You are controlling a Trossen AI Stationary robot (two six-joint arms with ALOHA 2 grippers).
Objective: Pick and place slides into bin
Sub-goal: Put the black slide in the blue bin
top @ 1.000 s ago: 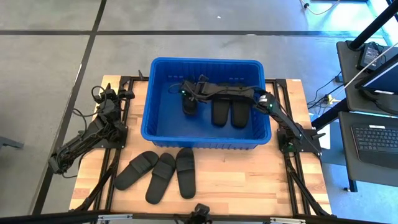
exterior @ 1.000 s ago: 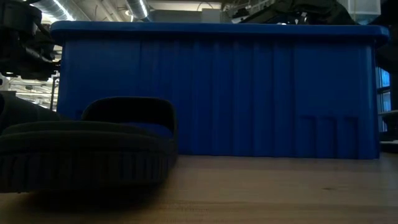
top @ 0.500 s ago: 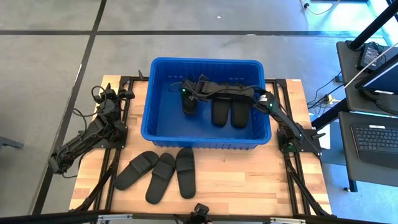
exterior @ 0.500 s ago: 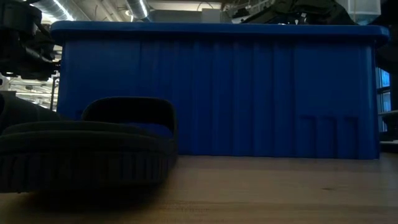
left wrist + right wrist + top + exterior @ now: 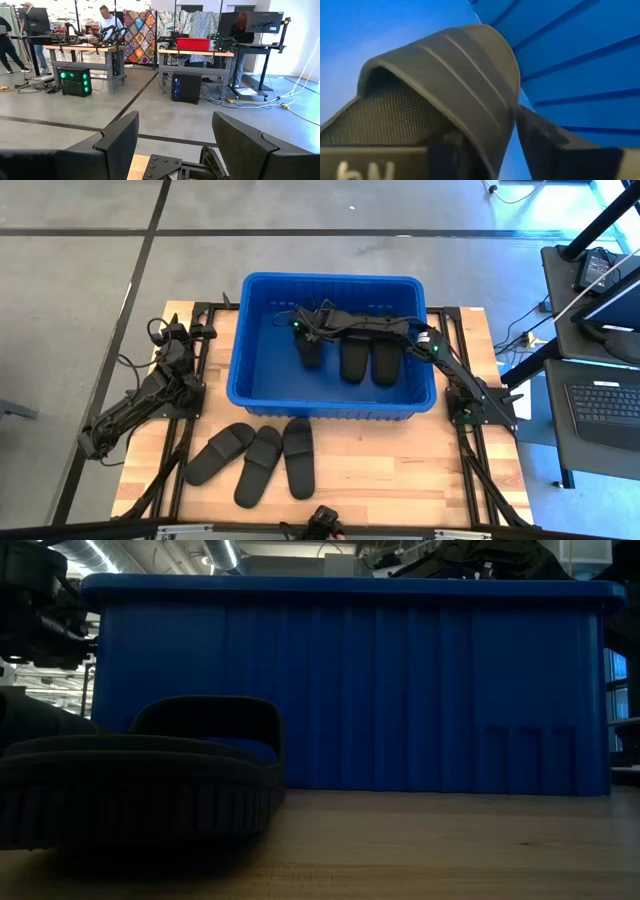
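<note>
The blue bin [image 5: 262, 292] stands at the far middle of the table. On its floor lie two black slides side by side [image 5: 355, 361] [image 5: 385, 363], with a third slide [image 5: 312, 352] to their left. My right gripper [image 5: 303, 329] reaches into the bin from the right, over that third slide. It is open, with the slide's strap [image 5: 470, 70] between its fingers. Three more slides [image 5: 218, 452] [image 5: 260, 466] [image 5: 298, 457] lie soles down on the table in front of the bin. My left gripper [image 5: 175, 132] waits open at the table's left edge. My right gripper has one finger [image 5: 545, 145] standing clear of the strap's outer edge [image 5: 507, 107], with blue bin wall showing between them. The other finger [image 5: 375, 162] sits at the strap's hollow side; I cannot tell whether it touches. The slide lies on the bin floor.
The bin's near wall [image 5: 350, 690] fills the low view, with the nearest slide [image 5: 140, 780] in front of it. Bare wood lies at the table's near right [image 5: 400, 470]. Desks and monitors stand off the table's right edge [image 5: 600, 380].
The third slide in the bin has shifted a little toward the table's right and near edges and now lies longer on the bin floor. My right arm has stayed over it.
</note>
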